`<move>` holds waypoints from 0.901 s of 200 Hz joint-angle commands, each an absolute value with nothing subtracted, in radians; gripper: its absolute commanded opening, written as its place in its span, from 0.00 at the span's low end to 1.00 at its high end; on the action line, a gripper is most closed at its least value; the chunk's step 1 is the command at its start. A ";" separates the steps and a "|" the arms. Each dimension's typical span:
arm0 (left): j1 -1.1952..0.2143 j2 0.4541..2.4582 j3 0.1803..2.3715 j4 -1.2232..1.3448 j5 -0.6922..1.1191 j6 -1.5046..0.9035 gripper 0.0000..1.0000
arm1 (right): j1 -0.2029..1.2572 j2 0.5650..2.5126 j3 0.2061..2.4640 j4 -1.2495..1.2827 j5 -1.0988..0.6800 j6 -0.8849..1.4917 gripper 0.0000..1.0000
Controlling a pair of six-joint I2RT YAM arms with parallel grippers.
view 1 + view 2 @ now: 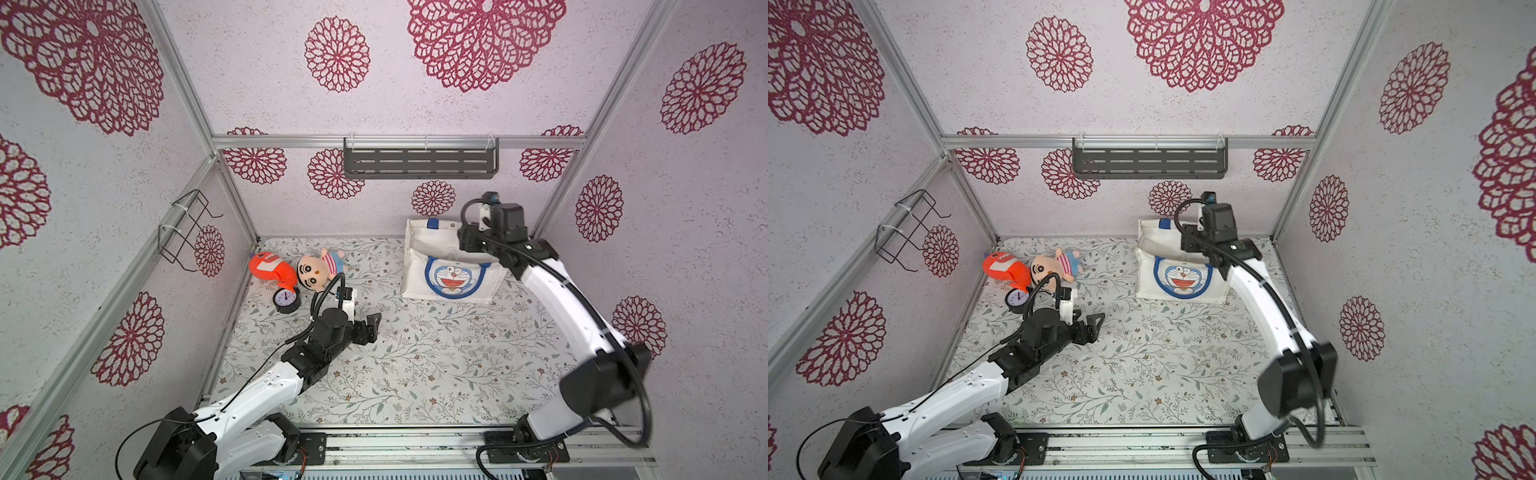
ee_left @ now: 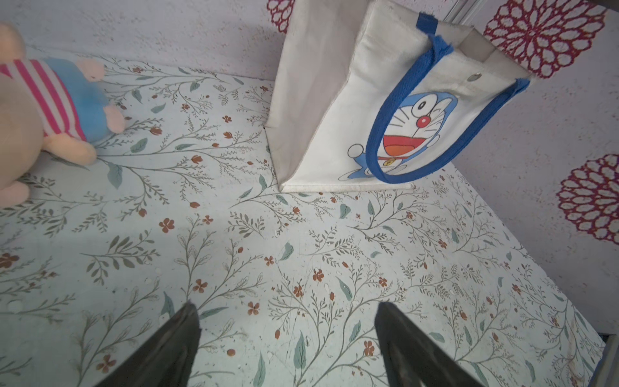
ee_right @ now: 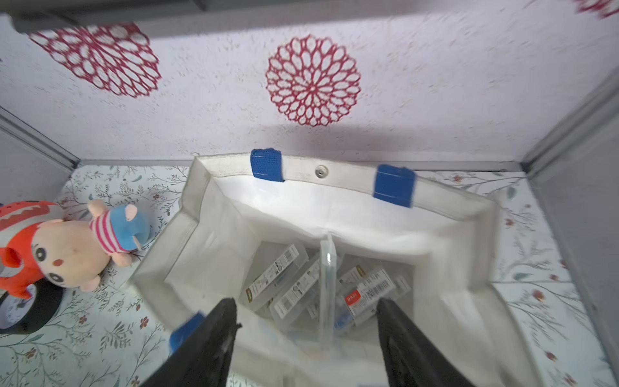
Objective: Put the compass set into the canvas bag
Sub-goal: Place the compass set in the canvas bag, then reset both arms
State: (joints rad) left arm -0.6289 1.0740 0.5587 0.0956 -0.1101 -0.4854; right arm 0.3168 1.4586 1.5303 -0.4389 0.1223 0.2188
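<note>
Hovering over the canvas bag (image 3: 301, 171), the right tool (image 3: 308, 303) has its jaws spread and holds nothing; the compass set (image 3: 368, 289) is still dropping into the bag. Best to rise straight up, clear of the blue strap (image 3: 185, 331). The left tool (image 2: 288, 308) gapes empty above the desk (image 2: 234, 251).

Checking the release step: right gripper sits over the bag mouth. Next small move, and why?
Probably lift the right gripper straight up, clear of the canvas bag. Its jaws stand open with nothing between them, and clear labelled cases lie on the bag's bottom.
</note>
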 commanded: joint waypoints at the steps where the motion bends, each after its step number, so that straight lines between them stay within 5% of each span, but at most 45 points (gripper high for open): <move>1: -0.603 1.042 0.588 0.059 -0.146 -0.460 0.86 | 0.315 1.216 1.232 -0.257 0.319 0.228 0.70; 40: -0.553 1.047 0.590 0.012 -0.196 -0.503 0.87 | 0.293 0.963 0.610 0.158 0.594 0.199 0.72; 75: -0.516 1.053 0.580 -0.023 -0.259 -0.501 0.87 | 0.236 1.050 0.222 0.778 0.700 0.093 0.81; 121: -0.432 1.039 0.591 -0.030 -0.286 -0.485 0.89 | 0.162 1.389 0.215 1.191 0.566 -0.024 0.86; 180: -0.202 1.052 0.652 -0.086 -0.489 -0.298 0.92 | 0.023 1.525 0.227 1.229 0.268 0.052 0.86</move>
State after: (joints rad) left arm -0.2920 1.0515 0.6453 -0.0967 -0.3790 -0.4255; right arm 0.0612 1.5169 0.2516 1.1023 0.3840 0.0277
